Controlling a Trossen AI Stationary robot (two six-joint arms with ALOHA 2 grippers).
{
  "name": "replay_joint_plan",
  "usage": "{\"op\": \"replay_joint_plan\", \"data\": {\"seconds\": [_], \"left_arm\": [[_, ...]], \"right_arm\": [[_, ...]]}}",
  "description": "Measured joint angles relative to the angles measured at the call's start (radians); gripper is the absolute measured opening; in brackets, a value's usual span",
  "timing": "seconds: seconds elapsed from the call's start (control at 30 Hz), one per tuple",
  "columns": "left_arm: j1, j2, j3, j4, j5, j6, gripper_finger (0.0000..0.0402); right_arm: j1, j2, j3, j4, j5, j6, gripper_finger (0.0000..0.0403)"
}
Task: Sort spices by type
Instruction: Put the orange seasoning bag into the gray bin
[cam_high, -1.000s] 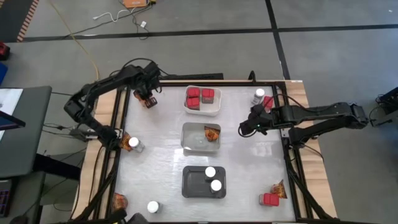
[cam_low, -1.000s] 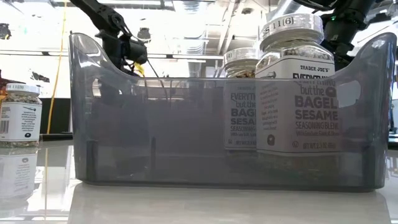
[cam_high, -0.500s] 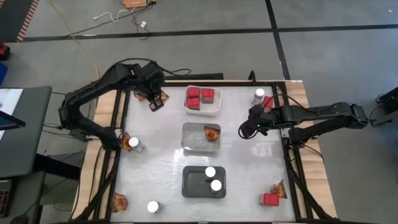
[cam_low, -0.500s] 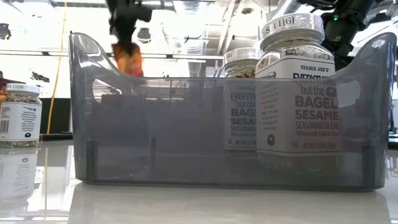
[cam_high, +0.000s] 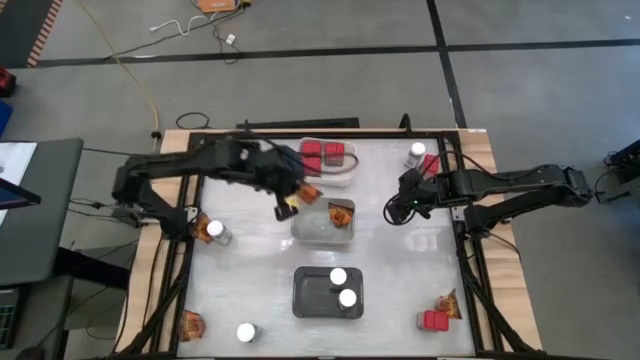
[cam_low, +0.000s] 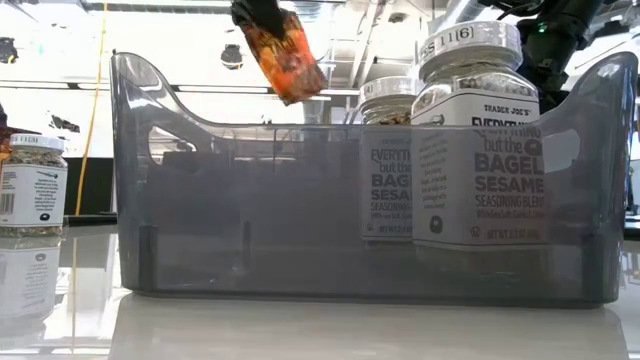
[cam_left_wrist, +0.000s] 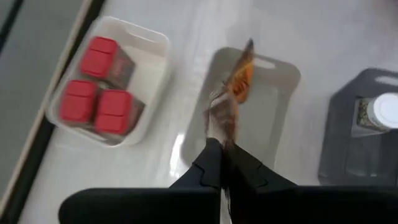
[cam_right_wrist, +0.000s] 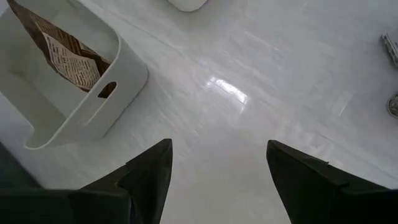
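Orange-brown crinkly packet (cam_high: 297, 197) hangs clamped in the closed jaws of the left gripper (cam_left_wrist: 221, 163), above the far left corner of the clear tray (cam_high: 310, 232) at the tabletop's middle. That tray holds another packet (cam_high: 342, 214). Three red boxy containers (cam_high: 321, 157) sit in the white tray (cam_high: 343, 178) just beyond it; two white-lidded jars (cam_high: 343, 287) stand in the dark grey tray (cam_high: 310, 297) nearer. The right gripper (cam_right_wrist: 217, 171) hovers right of the clear tray, jaws open and empty. More spices lie scattered near the tabletop's edges.
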Motion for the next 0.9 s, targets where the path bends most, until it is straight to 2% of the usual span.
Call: {"op": "replay_joint_plan", "data": {"seconds": [0.37, 0.47, 0.9], "left_arm": [[-0.02, 0.215, 0.0, 0.022, 0.029, 0.002, 0.0], [-0.014, 0.252, 0.0, 0.019, 0.058, 0.016, 0.0], [0.008, 0.385, 0.0, 0.009, 0.06, 0.102, 0.0]], "right_arm": [[0.0, 0.0, 0.0, 0.0, 0.0, -0.014, 0.0286], [0.001, 0.0, 0.0, 0.0, 0.0, -0.015, 0.0286], [0.001, 0.0, 0.0, 0.002, -0.001, 0.008, 0.0286]]}}
